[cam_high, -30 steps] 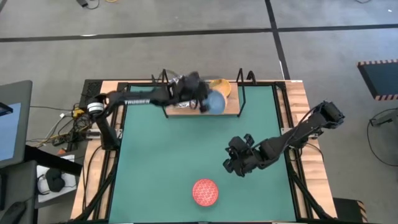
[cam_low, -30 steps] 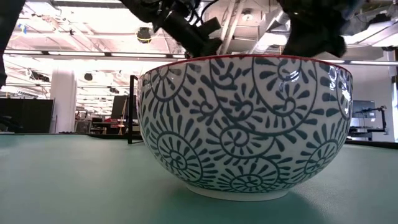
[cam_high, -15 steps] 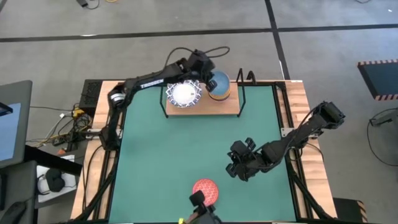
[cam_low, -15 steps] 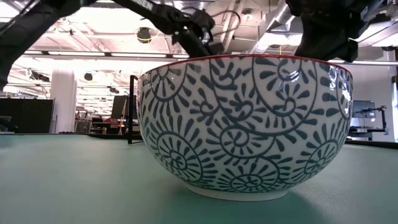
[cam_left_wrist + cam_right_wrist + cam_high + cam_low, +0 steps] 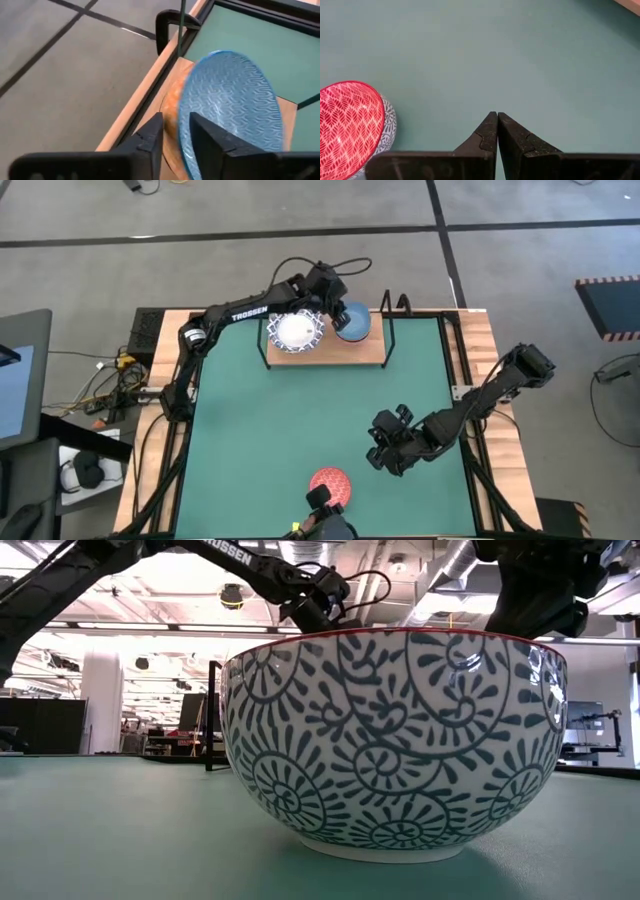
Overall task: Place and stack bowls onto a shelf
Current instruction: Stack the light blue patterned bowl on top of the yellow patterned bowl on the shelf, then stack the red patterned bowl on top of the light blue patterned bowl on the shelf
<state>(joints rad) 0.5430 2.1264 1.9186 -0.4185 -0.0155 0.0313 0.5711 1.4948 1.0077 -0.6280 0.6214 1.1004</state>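
Since a second ago the left gripper [image 5: 338,308] has carried the light blue bowl [image 5: 351,321] onto the yellow-orange bowl [image 5: 170,107] on the shelf [image 5: 375,352], beside the white bowls [image 5: 296,331]; its fingers stand apart, astride the blue rim. Meanwhile the right gripper [image 5: 388,457] has drifted nearer the red bowl [image 5: 330,484], fingers pressed together. That bowl sits on the green mat [image 5: 270,430] just beside this gripper, toward the table's front edge, so the right arm is plainly nearer.
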